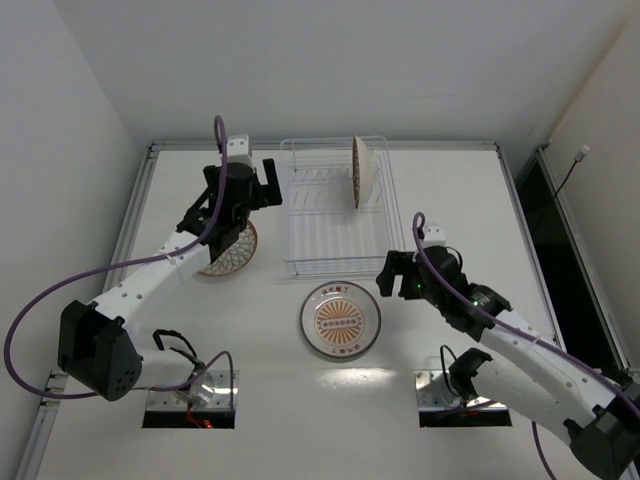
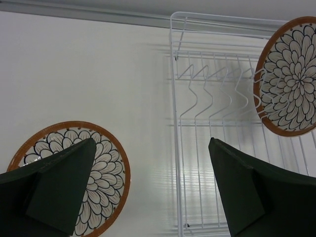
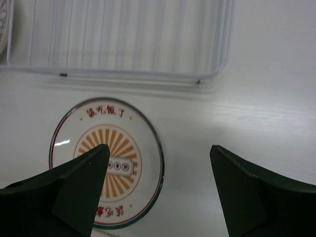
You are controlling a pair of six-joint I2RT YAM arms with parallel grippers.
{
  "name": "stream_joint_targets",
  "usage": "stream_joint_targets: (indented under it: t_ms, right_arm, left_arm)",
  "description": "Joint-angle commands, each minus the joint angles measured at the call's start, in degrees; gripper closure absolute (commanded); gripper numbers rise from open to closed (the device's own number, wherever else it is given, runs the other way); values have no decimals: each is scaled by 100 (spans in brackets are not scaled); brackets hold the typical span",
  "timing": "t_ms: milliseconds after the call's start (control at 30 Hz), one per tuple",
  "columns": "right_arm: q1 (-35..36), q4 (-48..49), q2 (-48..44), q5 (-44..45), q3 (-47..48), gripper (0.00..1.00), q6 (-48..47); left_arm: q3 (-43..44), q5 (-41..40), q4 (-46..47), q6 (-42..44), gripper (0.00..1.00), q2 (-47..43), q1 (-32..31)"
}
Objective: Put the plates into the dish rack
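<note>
the left gripper (image 1: 242, 182) is being held with its jaws spread wide, and nothing is being gripped between them. one petal-patterned plate (image 2: 111, 170) is being shown lying flat on the table (image 1: 450, 200), below this gripper and partly hidden behind the finger (image 2: 59, 187) at the left of the left wrist view. the dish rack (image 2: 197, 106) is being seen ahead of the same gripper, toward its other finger, and no contact is being made with it. a second petal-patterned plate (image 2: 291, 74) is being carried on edge in the rack's dividers, ahead of and beyond that other finger, on the side of the rack away from the gripper. the right gripper (image 3: 159, 150) is being held with its jaws well apart, and nothing is being gripped between them. the sunburst plate (image 3: 116, 143) is being shown lying flat on the table just ahead of and below this gripper, offset toward the finger at the left of the right wrist view, by which part of its rim is being hidden; whether that finger is touching the plate cannot be told. the near rim of the rack is being seen ahead of the fingertips, beyond the sunburst plate and apart from it. the two grippers are being positioned well apart, at opposite corners of the rack.
</note>
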Motion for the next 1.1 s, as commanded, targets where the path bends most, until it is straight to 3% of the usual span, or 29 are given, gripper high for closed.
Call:
stream_joint_targets:
  t_ms: [0, 133, 433, 633, 867, 900, 1067]
  right_arm:
    - [-39, 812, -320, -1290, -732, 19, 965]
    - [31, 1455, -320, -1504, -1664, 20, 1861]
    - [31, 2097, -154, -1865, -2526, 20, 2565]
    - [84, 3091, 171, -2251, -3018, 32, 3050]
    - [137, 3618, 909, -2471, -2914, 38, 3050]
    - [137, 3619, 1015, -2541, -2914, 41, 3050]
    - [189, 3619, 1218, -2542, -2790, 82, 2945]
  left_arm:
    - [237, -157, -30, -31, 1, -5, -44]
    - [237, -157, -30, -31, 1, -5, -44]
    - [184, -104, 23, 22, 1, -58, -44]
    - [184, -52, 85, 22, 1, -58, -44]
    - [184, -52, 85, 22, 1, -58, -44]
    - [184, -52, 85, 22, 1, -58, -44]
    - [184, -52, 85, 22, 1, -58, -44]
